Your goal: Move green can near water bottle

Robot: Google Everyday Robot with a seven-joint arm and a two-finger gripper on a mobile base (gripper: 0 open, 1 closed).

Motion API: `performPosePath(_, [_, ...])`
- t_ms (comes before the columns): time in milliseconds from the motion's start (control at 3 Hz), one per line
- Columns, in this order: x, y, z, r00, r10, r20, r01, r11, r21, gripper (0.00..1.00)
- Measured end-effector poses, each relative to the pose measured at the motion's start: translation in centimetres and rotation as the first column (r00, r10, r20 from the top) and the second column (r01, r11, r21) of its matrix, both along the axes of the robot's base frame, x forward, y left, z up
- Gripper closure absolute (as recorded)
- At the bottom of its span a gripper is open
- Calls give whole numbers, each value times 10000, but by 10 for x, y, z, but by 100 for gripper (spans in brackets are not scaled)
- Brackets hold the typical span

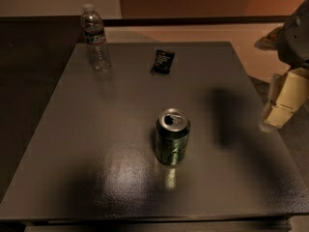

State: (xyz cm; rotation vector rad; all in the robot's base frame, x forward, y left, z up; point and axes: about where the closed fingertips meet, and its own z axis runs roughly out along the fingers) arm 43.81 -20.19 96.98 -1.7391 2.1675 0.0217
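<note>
My gripper (283,104) hangs at the right edge of the view, out past the right side of the table (63,144) and raised above its surface. It is spread wide open. It carries neither of the task's things, since both stand on the table apart from me.

The green can (172,137) is the nearest thing to me. It lies toward the left of the view from my gripper, across a bare stretch of table that holds only a dark shadow (226,116). It sits lower than I am and slightly nearer the front edge, roughly at the middle of the table. It stands upright with its silver top and pull-tab facing up, so its long axis is vertical. I judge that a sideways reach to close on its round wall suits it better than a drop onto the lid.

Farther out, a small black packet (162,62) lies flat toward the back. The water bottle (95,38) stands upright at the far left corner, well apart from the can. So the can's way runs diagonally back and left, and I judge it should pass to the left of the packet
</note>
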Motion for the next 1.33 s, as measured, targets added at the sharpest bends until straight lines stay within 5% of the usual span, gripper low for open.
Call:
performPosePath(667, [-20,73,-19,9864,1630,-229,-1565,9717,1770,0])
performPosePath(1333, [-42,135,-42,9438,3292,-313,-3137,9214,2293,0])
